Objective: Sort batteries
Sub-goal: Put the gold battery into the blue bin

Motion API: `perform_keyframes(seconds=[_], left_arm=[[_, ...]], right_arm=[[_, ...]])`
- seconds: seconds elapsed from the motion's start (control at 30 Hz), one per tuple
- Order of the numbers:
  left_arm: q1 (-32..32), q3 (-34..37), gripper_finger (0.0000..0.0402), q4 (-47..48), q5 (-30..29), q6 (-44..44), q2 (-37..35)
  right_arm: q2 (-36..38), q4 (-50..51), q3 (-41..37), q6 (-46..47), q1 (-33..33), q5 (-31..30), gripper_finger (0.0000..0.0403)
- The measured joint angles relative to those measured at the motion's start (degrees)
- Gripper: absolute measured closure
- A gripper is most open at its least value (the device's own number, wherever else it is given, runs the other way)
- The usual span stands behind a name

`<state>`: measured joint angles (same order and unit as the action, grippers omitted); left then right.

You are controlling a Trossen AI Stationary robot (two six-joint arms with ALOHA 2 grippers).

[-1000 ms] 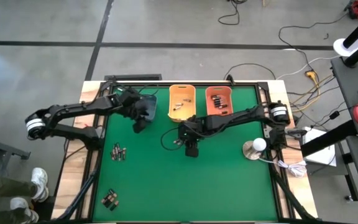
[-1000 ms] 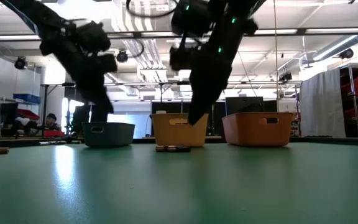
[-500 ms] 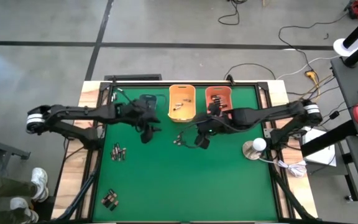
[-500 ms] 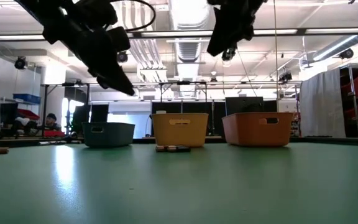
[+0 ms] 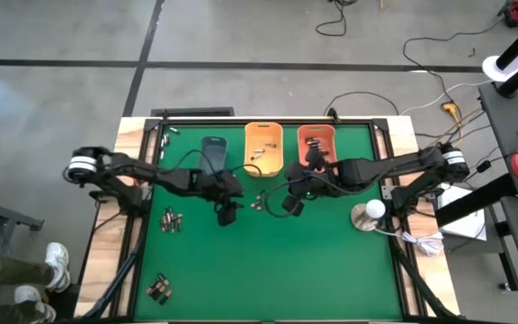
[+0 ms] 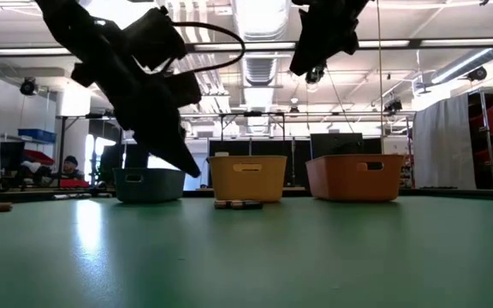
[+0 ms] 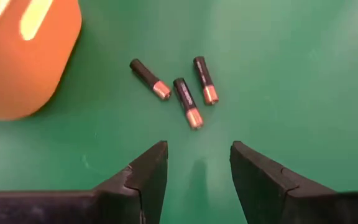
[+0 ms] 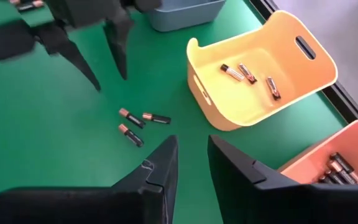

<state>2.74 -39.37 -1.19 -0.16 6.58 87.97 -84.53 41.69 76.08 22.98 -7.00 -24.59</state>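
Three small dark batteries with copper ends (image 7: pixel 187 102) lie loose on the green mat in front of the yellow bin (image 5: pixel 263 148); the right wrist view shows the batteries (image 8: pixel 143 123) too. My left gripper (image 7: pixel 199 149) hangs open just on their near left side, fingers slanting down, nothing between them; the high view shows this left gripper (image 5: pixel 227 214). My right gripper (image 8: pixel 192 142) is high above the mat to their right, a narrow empty gap between its fingers; it shows in the high view as the right gripper (image 5: pixel 290 205).
A grey-blue bin (image 5: pixel 213 153), the yellow bin with three batteries (image 8: pixel 248 74) and an orange bin (image 5: pixel 317 146) with several stand along the far edge. More batteries lie at the left (image 5: pixel 171 220) and near left (image 5: pixel 158 288). A white round object (image 5: pixel 367 214) sits at the right.
My left gripper has swung from beside the grey-blue bin toward the table's right and near edge and come down close to the three batteries. My right gripper has risen from the mat beside those batteries and shifted a little to the right; the batteries stay where they were.
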Motion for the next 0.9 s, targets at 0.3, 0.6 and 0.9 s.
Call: perform_keyframes(seconds=[0.3,0.6,0.9], left_arm=[[-0.19,-1.27,0.0247,-6.25,-1.62,1.96,7.15],[-0.95,-1.28,0.0247,-11.72,-2.44,1.61,10.31],[-2.53,-1.36,0.0247,-14.01,-6.04,3.51,14.51]], right_arm=[[0.04,0.06,0.25,2.13,-1.66,0.54,0.0328],[0.07,0.89,0.23,3.35,-2.02,0.54,0.0314],[0.07,1.92,0.16,4.13,-2.00,0.54,0.0332]])
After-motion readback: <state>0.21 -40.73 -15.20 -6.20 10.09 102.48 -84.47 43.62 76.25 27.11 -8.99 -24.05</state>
